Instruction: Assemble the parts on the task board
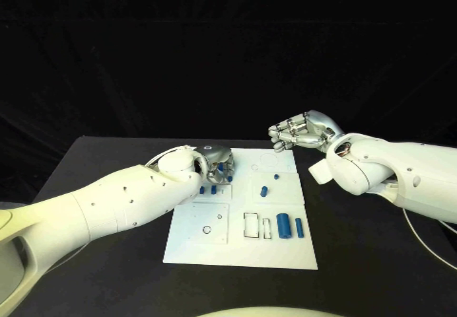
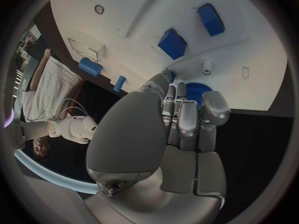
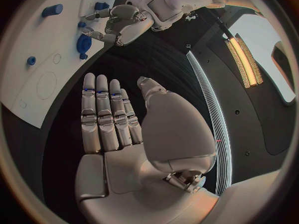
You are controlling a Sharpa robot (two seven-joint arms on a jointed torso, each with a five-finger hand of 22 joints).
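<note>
While the white task board (image 1: 243, 247) is lying flat in the middle of the black tabletop (image 1: 105, 158), small blue parts are sitting scattered across it; a blue cylinder (image 1: 284, 226) is lying near the board's front right corner, with a thinner blue pin (image 1: 299, 228) just beside it and a small blue piece (image 1: 267, 228) on its other side next to a rectangular outline; a short blue peg (image 1: 264, 191) is standing nearer the middle, and a tiny blue stud (image 1: 276, 177) is sitting beyond it; two short blue blocks (image 1: 208, 189) are resting side by side by the board's left edge; the left hand (image 1: 215, 164) is hovering low over the board's far left part, its fingers curling around a round blue ridged part (image 2: 197, 90), which is showing between the fingertips in the left wrist view, though whether the part is lifted or touching the board is not clear; the right hand (image 1: 301, 132) is hanging in the air beyond the board's far right corner, well apart from the parts, its fingers (image 3: 102, 114) lying straight and side by side with the palm bare, holding nothing.
</note>
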